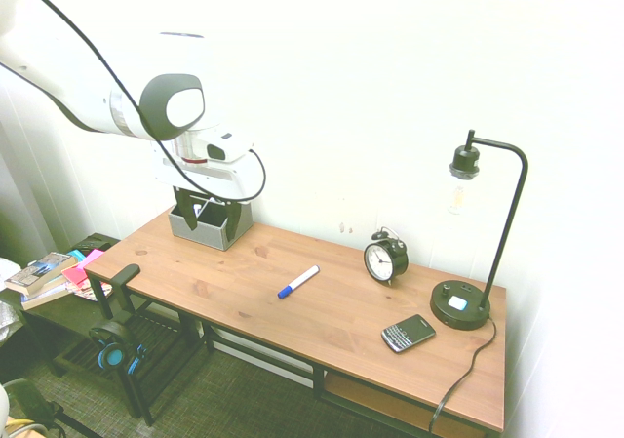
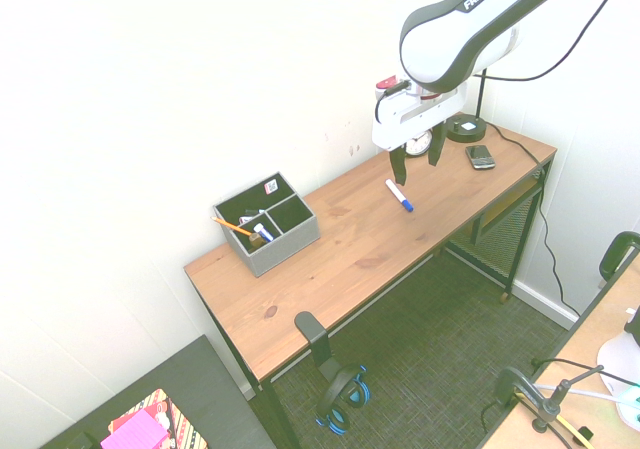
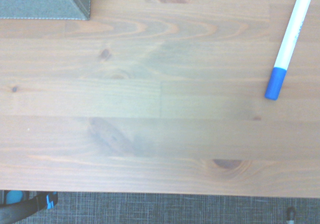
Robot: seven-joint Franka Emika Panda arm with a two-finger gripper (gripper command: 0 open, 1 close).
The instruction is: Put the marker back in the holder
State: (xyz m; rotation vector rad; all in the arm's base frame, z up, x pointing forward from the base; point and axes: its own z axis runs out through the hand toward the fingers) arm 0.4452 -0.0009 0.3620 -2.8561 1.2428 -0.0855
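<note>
The marker, white with a blue cap, lies flat near the middle of the wooden desk. The grey holder stands at the desk's far end by the wall, with an orange pencil and small items in its dark compartments. Only its corner shows in the wrist view. My gripper hangs open above the desk, between the holder and the marker and holding nothing. In the first exterior view it stands in front of the holder and hides part of it.
A black alarm clock, a black phone and a desk lamp occupy the other end of the desk. Headphones hang off a hook at the holder's end. Books lie on a low shelf beside it.
</note>
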